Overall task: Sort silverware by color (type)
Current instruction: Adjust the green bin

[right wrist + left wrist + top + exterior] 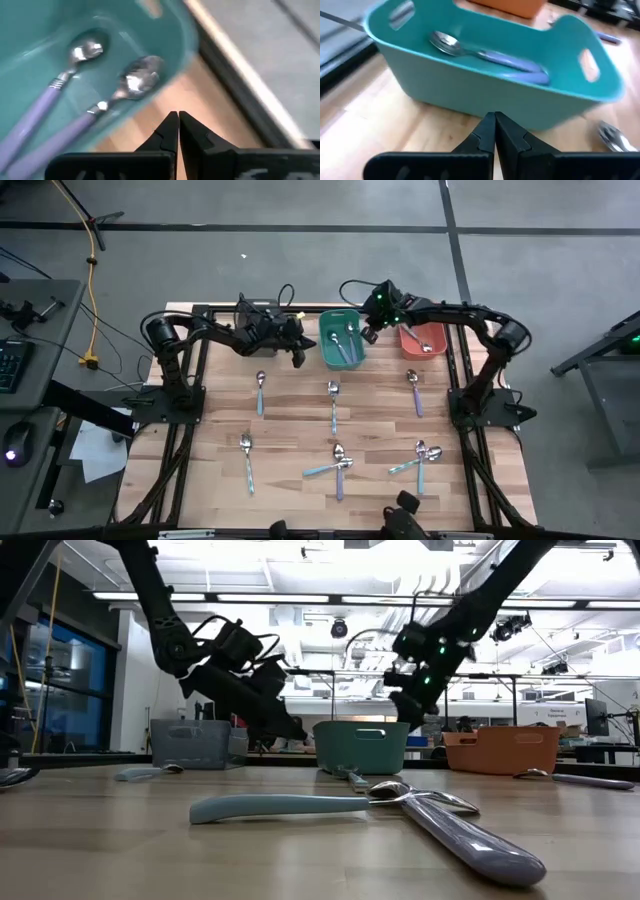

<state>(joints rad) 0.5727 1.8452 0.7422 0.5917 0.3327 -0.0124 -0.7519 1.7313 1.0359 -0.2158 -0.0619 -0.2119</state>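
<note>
Lying scattered on the table (290, 420): spoons (334, 402), well apart from one another, some crossing in pairs; two lilac ones already resting in the teal bin (326, 350). Hovering near that bin, both empty and fully closed: left gripper (298, 358), right gripper (368, 333). Judging spoons light, stiff, slippery at the bowl; taking hold mid-handle looking soundest

A teal bin (341, 340) sits between grey bin (190, 743) and orange bin (424, 338).
</note>
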